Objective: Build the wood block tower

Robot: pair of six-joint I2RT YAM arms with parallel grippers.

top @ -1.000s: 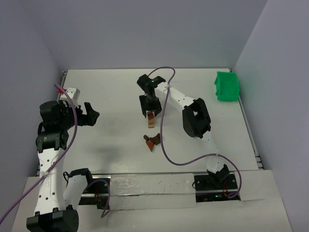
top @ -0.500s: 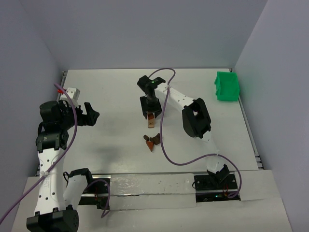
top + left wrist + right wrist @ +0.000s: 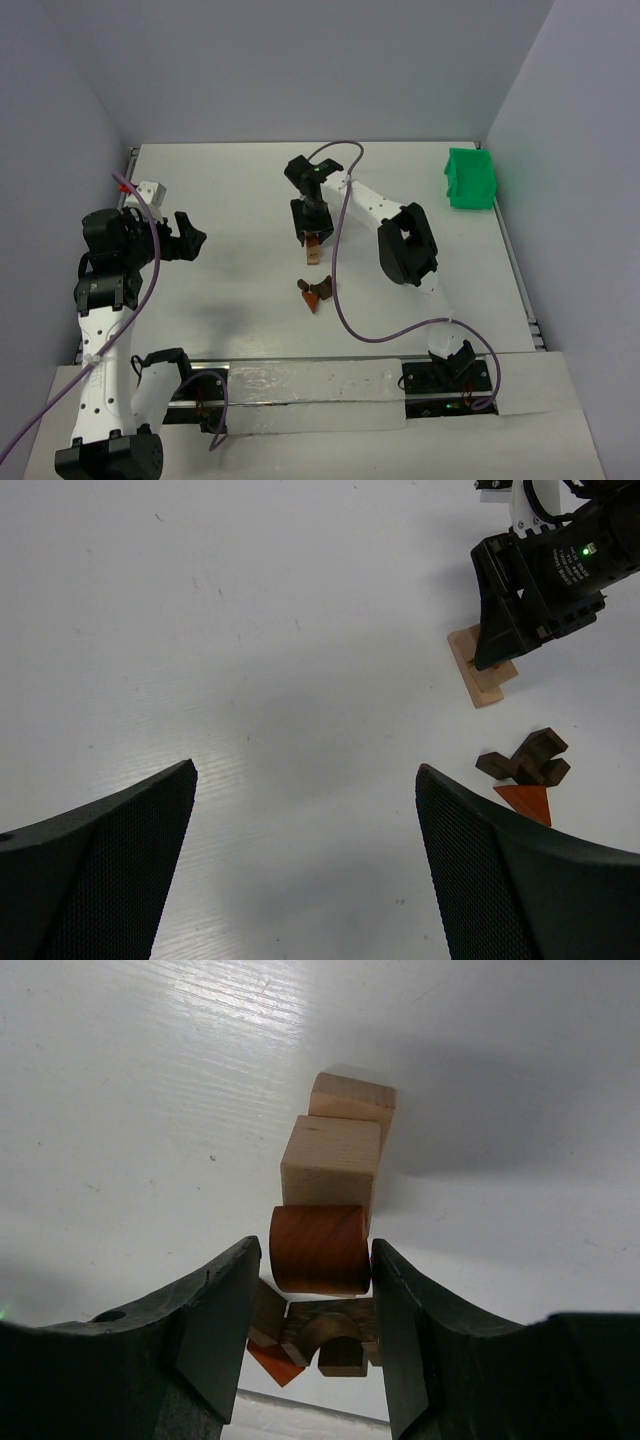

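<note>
The wood block tower [image 3: 313, 250] stands mid-table: two light tan blocks [image 3: 332, 1160] with a reddish-brown cylinder block [image 3: 320, 1255] on top. It also shows in the left wrist view [image 3: 482, 675]. My right gripper [image 3: 311, 230] [image 3: 316, 1247] hangs over the tower with its jaws on either side of the cylinder; a thin gap shows at the left jaw. Loose wood blocks [image 3: 314, 292] [image 3: 525, 765] [image 3: 330, 1335], dark brown pieces and an orange-red wedge, lie just in front of the tower. My left gripper [image 3: 195, 240] [image 3: 305, 768] is open and empty, raised at the left.
A green bin [image 3: 470, 180] sits at the back right corner. A purple cable [image 3: 340, 290] loops from the right arm across the table next to the loose blocks. Walls enclose the table on three sides.
My right gripper has stayed over the tower and closed its jaws a little. The tower, the loose blocks and the left arm have not moved.
</note>
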